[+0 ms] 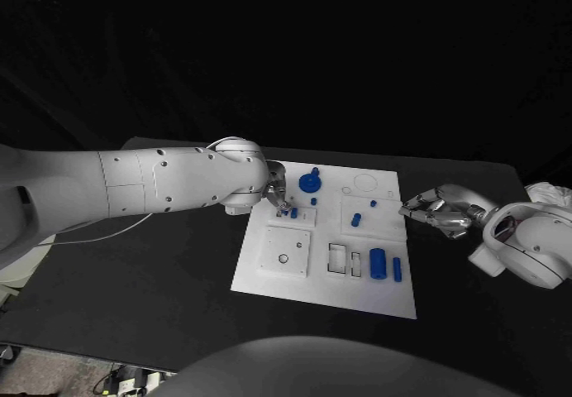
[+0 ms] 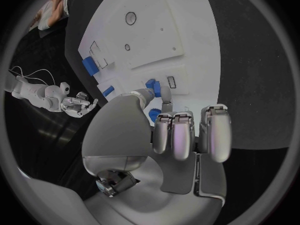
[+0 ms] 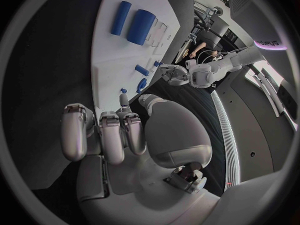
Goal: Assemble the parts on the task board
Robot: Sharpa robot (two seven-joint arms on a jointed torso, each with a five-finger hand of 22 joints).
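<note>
The white task board [image 1: 321, 285] lies in the middle of the black table. My left hand [image 1: 274, 190] reaches over its far left part and pinches a small blue part [image 2: 153, 87] between thumb and a fingertip [image 2: 166, 103], low over the board [image 2: 181, 30]. A blue knob [image 1: 311, 179] stands just beyond the hand. A thick blue cylinder [image 1: 378, 263] and a thin one [image 1: 397, 267] lie near the board's right edge. My right hand [image 1: 439, 212] hovers off that edge, its fingers [image 3: 100, 135] curled in and holding nothing.
Another blue part [image 1: 356, 220] and a small peg [image 1: 373, 203] stand mid-board. A square plate with a hole [image 1: 286, 251] and rectangular slots [image 1: 345, 259] are on the near half. A cable [image 1: 107, 231] runs under my left arm. Something pale [image 1: 548, 194] lies at the table's right end.
</note>
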